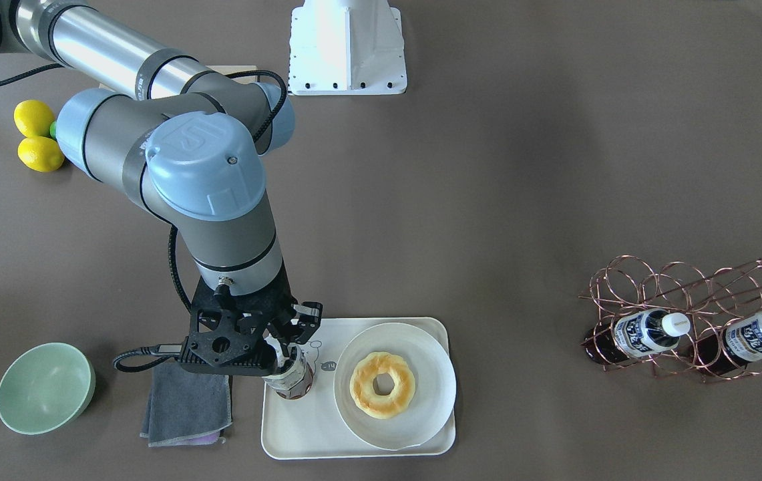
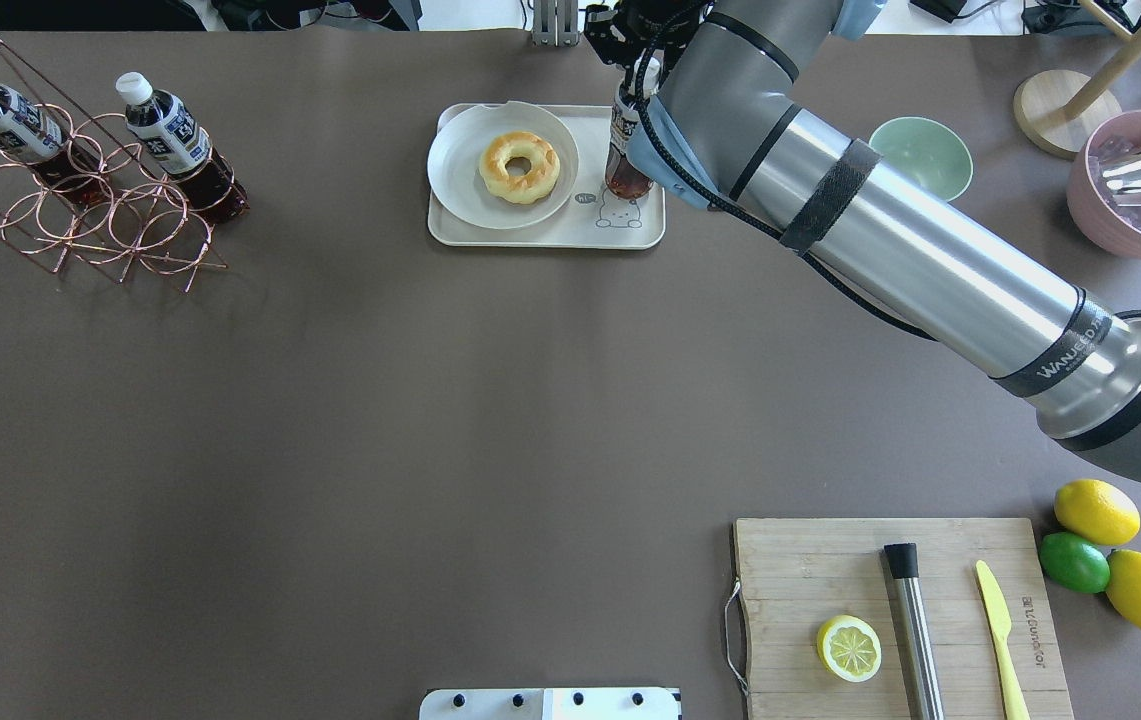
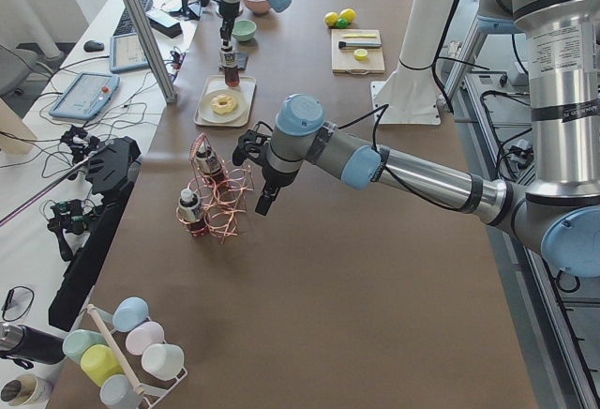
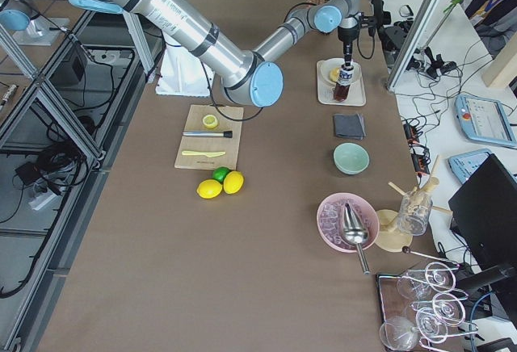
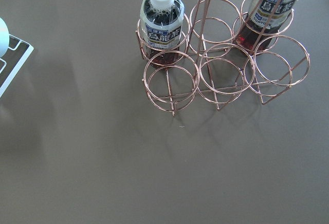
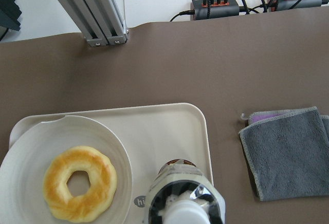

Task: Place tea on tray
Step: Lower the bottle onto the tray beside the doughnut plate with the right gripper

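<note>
The tea (image 1: pixel 295 382), a clear plastic bottle of dark reddish-brown drink with a white-and-navy label, stands upright on the tray (image 1: pixel 300 434). It occupies the narrow strip between the round white plate (image 1: pixel 435 374) and the tray's raised short rim. The right claw (image 1: pixel 289 364) descends vertically and pinches the bottle's upper part. Smooth, bare cream tray lies open beside the bottle on the side away from the robot. The plate, carrying a glazed ring doughnut (image 1: pixel 382 385), fills the remainder. A grey terry cloth (image 1: pixel 187 401) lies just outside the rim on the brown tabletop (image 1: pixel 487 234). The left claw (image 3: pixel 265 201) hangs near a copper wire rack (image 3: pixel 220 204); it is spread wide.
</note>
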